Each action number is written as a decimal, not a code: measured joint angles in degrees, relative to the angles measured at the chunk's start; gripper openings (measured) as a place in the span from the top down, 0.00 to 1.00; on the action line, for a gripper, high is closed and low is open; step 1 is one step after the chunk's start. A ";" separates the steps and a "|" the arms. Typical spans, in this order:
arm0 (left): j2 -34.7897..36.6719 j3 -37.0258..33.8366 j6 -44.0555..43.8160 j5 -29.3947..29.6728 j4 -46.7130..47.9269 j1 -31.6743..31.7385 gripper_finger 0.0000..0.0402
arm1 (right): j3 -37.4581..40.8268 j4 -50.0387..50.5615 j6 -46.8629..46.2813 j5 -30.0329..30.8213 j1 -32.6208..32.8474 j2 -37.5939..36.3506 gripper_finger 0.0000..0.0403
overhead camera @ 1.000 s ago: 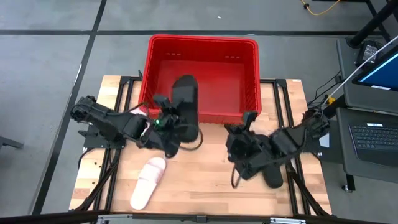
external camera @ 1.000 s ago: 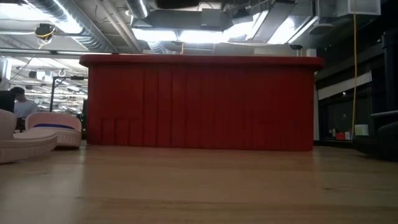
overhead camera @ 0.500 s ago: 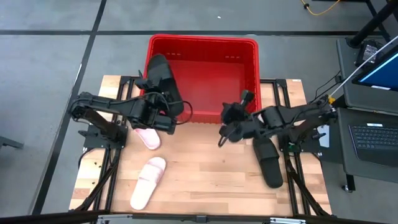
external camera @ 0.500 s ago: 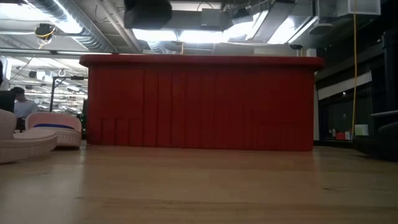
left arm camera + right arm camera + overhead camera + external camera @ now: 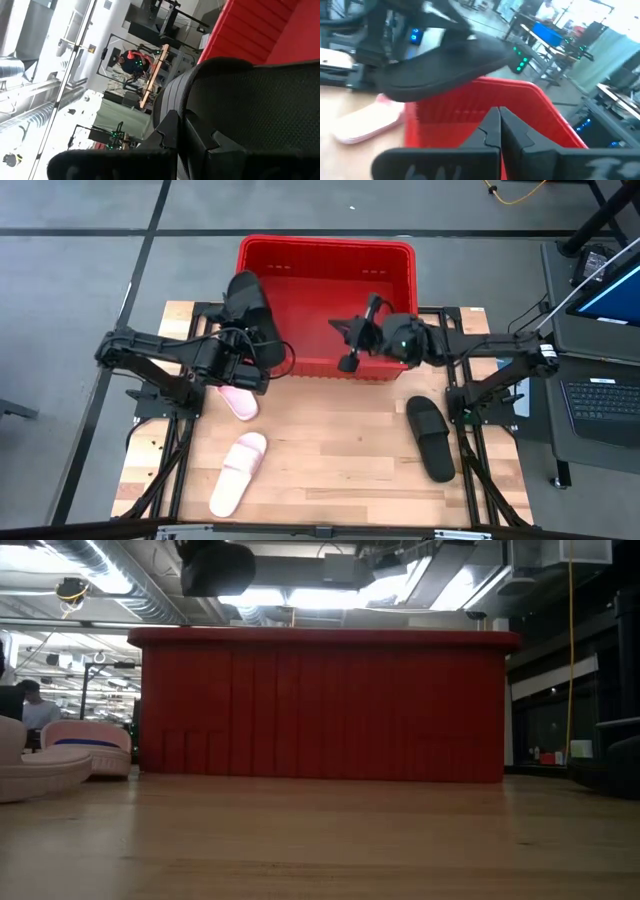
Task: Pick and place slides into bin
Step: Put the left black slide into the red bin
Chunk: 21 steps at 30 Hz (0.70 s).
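Black slide (image 5: 247,308) in left end effector (image 5: 252,350)

Even light from above, strong glare and blur in the side cameras

In the high view the light is soft and even, and the bench (image 5: 330,450) shows only weak shadows under the arms. In the low view the ceiling lamps (image 5: 300,595) are very bright and wash out, while the near wall of the bin (image 5: 320,710) stays darker, and the near bench surface is out of focus. The left wrist view has white glare on one side. The right wrist view is smeared by motion blur, mostly on the black slide (image 5: 450,67).
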<state>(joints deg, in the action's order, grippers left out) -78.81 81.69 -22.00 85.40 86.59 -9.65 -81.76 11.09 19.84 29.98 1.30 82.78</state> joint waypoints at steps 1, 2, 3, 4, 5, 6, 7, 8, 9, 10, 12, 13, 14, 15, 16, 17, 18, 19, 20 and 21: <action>0.41 -0.98 -0.02 -0.03 -0.52 0.00 0.99 | 0.00 -0.02 -0.06 -0.03 -0.69 0.00 1.00; 0.83 -1.94 0.02 -0.04 -1.41 0.00 0.99 | 0.00 0.01 -0.04 -0.07 -1.29 0.03 1.00; 1.29 -2.95 0.05 -0.01 -2.53 0.00 0.99 | 0.00 -0.06 0.12 -0.11 -1.71 0.04 1.00; 1.72 -4.00 0.10 0.01 -3.49 0.00 0.99 | 0.00 -0.18 0.60 -0.17 -2.07 0.04 1.00; 2.02 -5.00 0.52 -0.09 -4.40 0.00 0.99 | 0.00 -0.32 1.51 -0.20 -2.41 0.04 1.00; 2.23 -5.88 0.84 -0.38 -5.30 0.00 0.99 | 0.00 -0.43 2.29 -0.24 -2.69 0.04 1.00; 2.30 -6.57 1.36 -0.94 -6.39 -0.10 0.99 | 0.00 -0.70 3.05 -0.28 -2.95 0.04 1.00; 2.39 -7.24 2.38 -1.55 -7.91 -0.26 0.99 | 0.00 -0.91 3.34 -0.28 -3.20 0.04 1.00; 2.46 -7.72 3.86 -1.99 -9.60 -0.44 0.99 | 0.00 -1.11 3.60 -0.28 -3.58 0.04 1.00; 2.48 -8.06 5.73 -2.22 -12.08 -0.61 0.99 | 0.00 -1.29 4.16 -0.28 -3.95 0.04 1.00; 2.49 -8.22 11.11 -3.58 -17.63 -0.89 0.99 | 0.00 -1.50 5.12 -0.26 -4.66 0.06 1.00; 2.50 -8.22 14.60 -5.06 -21.03 -0.91 0.99 | 0.00 -1.72 5.85 -0.27 -5.00 0.07 1.00; 2.57 -8.22 18.61 -7.05 -24.88 -0.78 0.99 | 0.00 -1.97 6.16 -0.27 -5.34 0.07 1.00; 2.86 -8.22 22.73 -9.53 -28.91 -0.36 0.99 | 0.00 -2.23 6.40 -0.27 -5.76 0.07 1.00; 3.25 -8.22 27.05 -12.38 -33.21 0.27 0.99 | 0.00 -2.33 6.98 -0.28 -6.16 0.07 1.00; 3.72 -8.22 31.78 -15.40 -37.99 1.12 0.99 | 0.00 -2.33 7.65 -0.27 -6.48 0.07 1.00; 4.33 -8.22 36.32 -18.49 -43.07 2.26 0.99 | 0.00 -2.33 8.50 -0.26 -6.89 0.07 1.00; 4.84 -8.22 40.82 -21.57 -47.87 3.62 0.99 | 0.00 -2.29 9.05 -0.26 -7.14 0.07 1.00; 5.32 -8.22 45.30 -24.16 -52.42 5.15 0.99 | -0.01 -2.31 9.27 -0.25 -7.31 0.07 1.00; 5.82 -8.22 49.23 -25.81 -56.27 6.66 0.99 | -0.02 -2.27 9.27 -0.24 -7.54 0.07 1.00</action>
<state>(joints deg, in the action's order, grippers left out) -73.00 73.47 27.23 59.59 30.32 -3.00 -81.78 8.82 29.10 29.74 -6.24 82.85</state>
